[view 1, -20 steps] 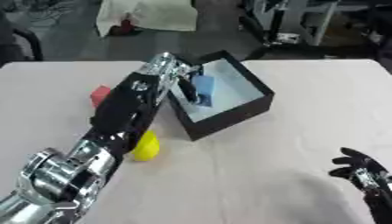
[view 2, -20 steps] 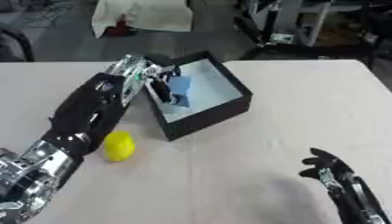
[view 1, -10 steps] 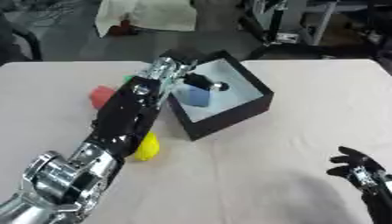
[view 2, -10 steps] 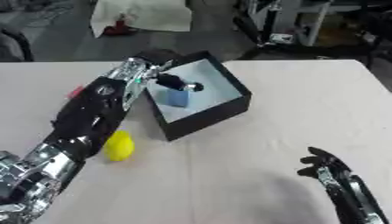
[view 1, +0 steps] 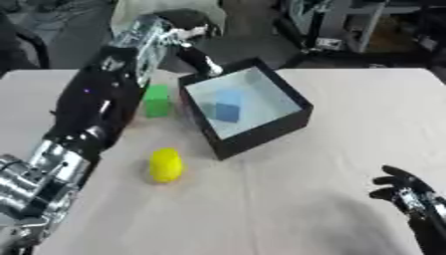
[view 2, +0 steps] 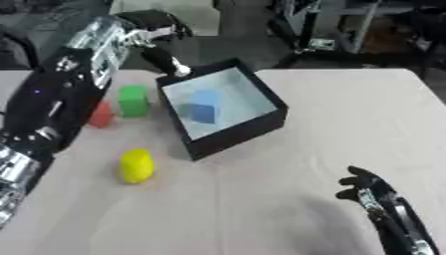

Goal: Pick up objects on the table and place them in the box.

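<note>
below the raised, empty, slack-fingered left robot hand [view 1: 187, 37], a blue block [view 1: 226, 106] lies in the box [view 1: 266, 132].

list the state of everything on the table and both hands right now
box: open, upright on the table, a blue block inside
blue block: lying in the box
green block: on the table, left of the box, outside it
red block: on the table, partly hidden by the left arm
yellow object: on the table, in front of the box
left hand: raised beyond the box's far corner, holding nothing
right hand: idle at lower right, holding nothing
</note>
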You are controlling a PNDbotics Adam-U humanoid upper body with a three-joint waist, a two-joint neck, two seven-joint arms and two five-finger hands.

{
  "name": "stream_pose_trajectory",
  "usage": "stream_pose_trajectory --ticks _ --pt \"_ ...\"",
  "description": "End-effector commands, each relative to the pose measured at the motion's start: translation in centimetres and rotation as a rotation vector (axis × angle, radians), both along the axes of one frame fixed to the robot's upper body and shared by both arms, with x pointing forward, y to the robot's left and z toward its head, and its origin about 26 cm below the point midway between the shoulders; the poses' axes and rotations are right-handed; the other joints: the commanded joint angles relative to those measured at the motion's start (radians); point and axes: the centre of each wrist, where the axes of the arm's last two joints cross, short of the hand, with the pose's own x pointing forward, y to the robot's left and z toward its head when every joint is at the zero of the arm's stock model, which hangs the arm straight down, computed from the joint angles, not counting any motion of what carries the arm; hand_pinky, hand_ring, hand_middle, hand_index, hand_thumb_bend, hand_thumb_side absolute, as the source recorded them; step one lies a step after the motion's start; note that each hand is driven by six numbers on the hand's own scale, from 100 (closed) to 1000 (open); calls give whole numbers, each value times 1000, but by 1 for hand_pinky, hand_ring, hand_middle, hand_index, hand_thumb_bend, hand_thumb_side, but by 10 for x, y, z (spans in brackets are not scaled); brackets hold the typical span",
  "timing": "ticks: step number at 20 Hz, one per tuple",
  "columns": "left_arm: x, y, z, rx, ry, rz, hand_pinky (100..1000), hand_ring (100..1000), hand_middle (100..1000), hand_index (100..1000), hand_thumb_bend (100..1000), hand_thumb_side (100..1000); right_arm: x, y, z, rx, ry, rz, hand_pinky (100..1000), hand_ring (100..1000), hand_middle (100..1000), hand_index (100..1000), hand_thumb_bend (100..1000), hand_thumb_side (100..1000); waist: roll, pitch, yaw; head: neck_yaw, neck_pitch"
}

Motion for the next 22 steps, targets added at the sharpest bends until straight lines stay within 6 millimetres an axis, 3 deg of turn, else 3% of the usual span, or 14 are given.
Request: stream_pose_trajectory --ticks 1,9,15,22 --pt "-17 24 22 78 91 -72 787 704 752 886 419 590 1 -7 7 -29 -21 -11 758 609 645 840 100 698 7 -11 2 -5 -1" --pt "-38 35 -61 172 371 -168 780 736 769 903 428 562 3 -8 9 -40 -27 -11 758 609 644 841 100 698 18 -6 -4 -3 -1" --pt "-45 25 -91 193 442 -215 776 737 776 907 422 516 4 -8 10 -40 -30 -6 758 609 644 841 100 692 17 -6 -9 -4 -1" --pt "-46 33 -115 269 486 -242 745 706 767 899 406 448 4 -8 11 -43 -30 -6 758 609 645 841 100 694 21 -4 -12 -8 -1"
